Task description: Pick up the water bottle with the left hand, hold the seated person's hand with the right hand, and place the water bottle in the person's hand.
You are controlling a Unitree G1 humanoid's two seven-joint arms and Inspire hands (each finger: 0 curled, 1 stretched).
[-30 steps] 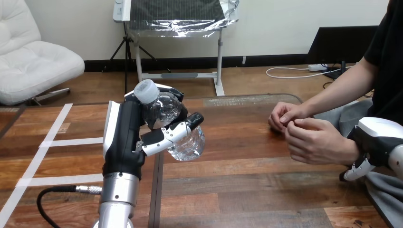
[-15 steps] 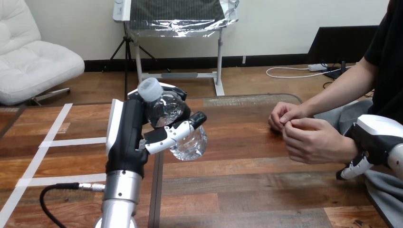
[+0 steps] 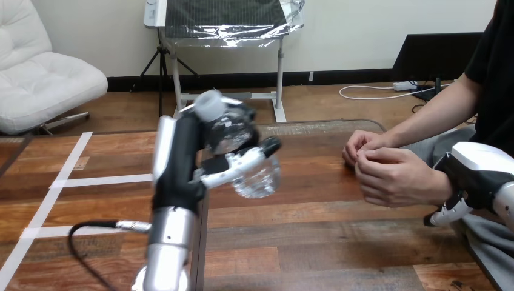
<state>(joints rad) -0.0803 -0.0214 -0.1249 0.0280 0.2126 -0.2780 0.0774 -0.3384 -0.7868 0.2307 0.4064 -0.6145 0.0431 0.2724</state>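
Head view: the water bottle (image 3: 257,176) is held tilted above the tabletop (image 3: 339,242) in the curled left hand (image 3: 182,159). Of the right hand (image 3: 479,173), the fingers are closed. With the person's hands (image 3: 391,179) clasped shut, the water bottle could be dropped.

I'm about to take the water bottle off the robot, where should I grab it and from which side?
Grab the water bottle by its bare lower end, from the view's right. The left hand is curled round its upper half, and the tilted base sticks out toward you.
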